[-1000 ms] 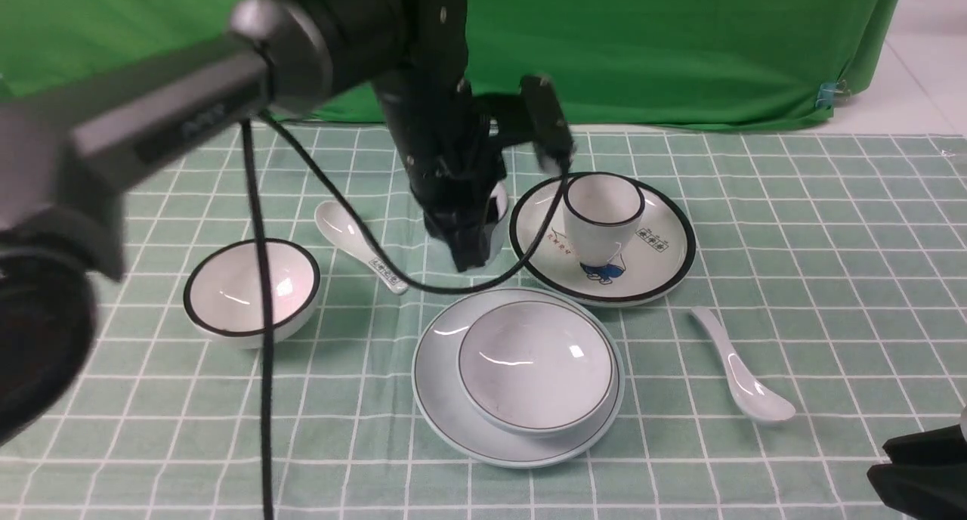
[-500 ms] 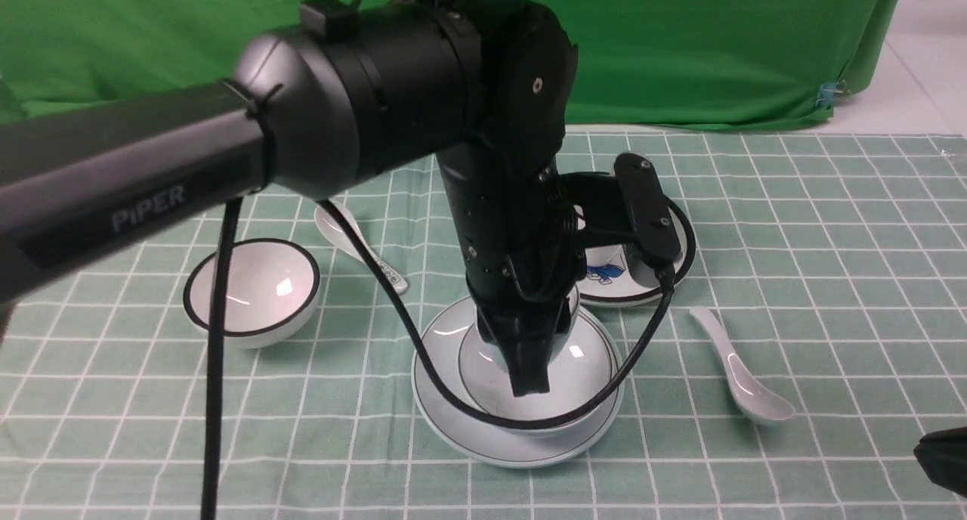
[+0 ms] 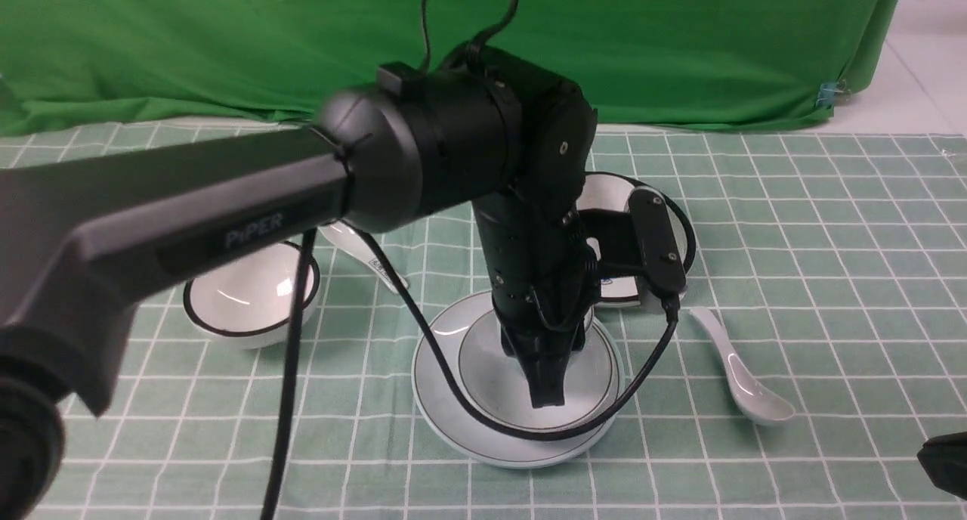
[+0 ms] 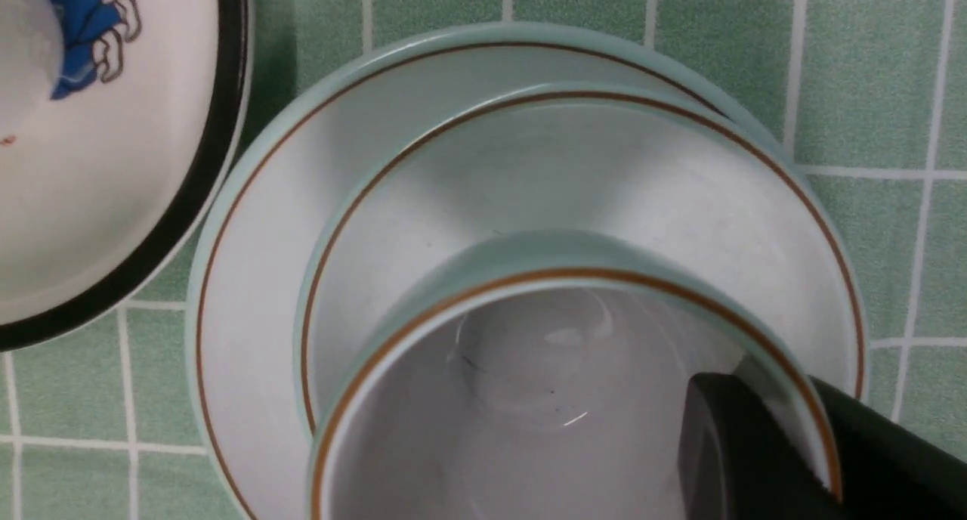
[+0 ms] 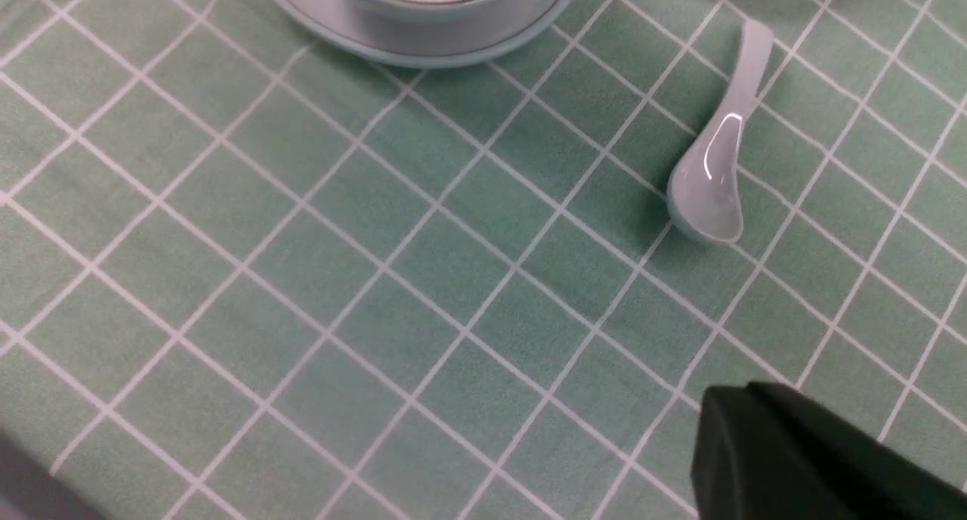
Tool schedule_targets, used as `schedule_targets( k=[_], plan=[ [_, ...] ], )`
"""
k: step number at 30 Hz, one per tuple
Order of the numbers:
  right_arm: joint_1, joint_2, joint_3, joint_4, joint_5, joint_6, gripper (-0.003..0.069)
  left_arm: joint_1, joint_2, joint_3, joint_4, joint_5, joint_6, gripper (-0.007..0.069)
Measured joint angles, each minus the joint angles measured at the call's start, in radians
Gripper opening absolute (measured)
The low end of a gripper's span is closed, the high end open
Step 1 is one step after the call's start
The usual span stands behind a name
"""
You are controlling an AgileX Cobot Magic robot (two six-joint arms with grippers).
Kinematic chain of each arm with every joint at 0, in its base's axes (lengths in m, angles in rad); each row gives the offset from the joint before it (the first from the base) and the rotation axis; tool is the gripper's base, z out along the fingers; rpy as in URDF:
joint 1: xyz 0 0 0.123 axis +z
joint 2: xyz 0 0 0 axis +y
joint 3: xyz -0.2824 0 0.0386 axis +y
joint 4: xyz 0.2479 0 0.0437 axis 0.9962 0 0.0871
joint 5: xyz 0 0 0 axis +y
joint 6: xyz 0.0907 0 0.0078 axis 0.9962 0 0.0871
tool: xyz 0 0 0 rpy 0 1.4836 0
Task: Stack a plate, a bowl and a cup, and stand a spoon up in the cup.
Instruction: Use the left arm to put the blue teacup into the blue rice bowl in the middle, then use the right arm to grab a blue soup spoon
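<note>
1. Green-checked tabletop [image 3: 831,240] is backed by a green curtain [image 3: 680,44].
2. The cup [image 4: 529,399] is clamped at its rim by the left pincer [image 3: 548,388], over the bowl [image 4: 604,172], which is seated on the plate [image 4: 257,278].
3. The spoon [image 3: 744,376] is laid beside the plate; whether the right pincer [image 5: 793,459] is clenched cannot be told.

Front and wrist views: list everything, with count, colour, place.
plate: 1, pale blue-grey, centre, under the bowl
bowl: 1, pale blue-grey, on the plate
cup: 1, pale blue-grey, over the bowl, gripped
plain spoon: 1, white, right of the plate
printed spoon: 1, white, back left
black-rimmed bowl: 1, white, left
black-rimmed plate: 1, white with blue drawing, behind right
tablecloth: 1, green checked, under all
left gripper: 1, black, shut on the cup
right gripper: 1, black, near right corner
</note>
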Motion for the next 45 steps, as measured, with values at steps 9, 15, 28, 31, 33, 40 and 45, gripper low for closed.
schedule_targets(
  k=[9,15,28,31,33,40,45],
  plan=[
    [0.0,0.0,0.0,0.001,0.007,0.021,0.002,0.0,0.038,0.0,0.011,-0.008,0.004,0.0033],
    [0.0,0.0,0.0,0.001,0.007,0.068,0.0027,0.0,0.041,0.0,0.013,-0.011,0.004,0.0109],
    [0.0,0.126,-0.08,0.0,0.012,0.161,0.0349,0.0,-0.066,0.0,0.016,0.036,-0.141,0.0491],
    [-0.003,0.232,-0.126,-0.001,0.012,0.154,0.0345,0.0,-0.174,0.0,0.015,0.038,-0.238,0.0501],
    [-0.041,0.365,-0.175,0.001,0.005,0.134,0.0344,0.0,-0.287,0.0,0.016,0.041,-0.342,0.0449],
    [-0.239,0.658,-0.297,0.095,-0.045,0.017,0.0344,0.0,-0.574,0.069,0.015,0.054,-0.492,0.012],
    [-0.339,0.884,-0.404,0.239,-0.089,-0.115,0.0344,0.0,-0.845,0.325,-0.012,-0.087,-0.556,0.0011]
  ],
)
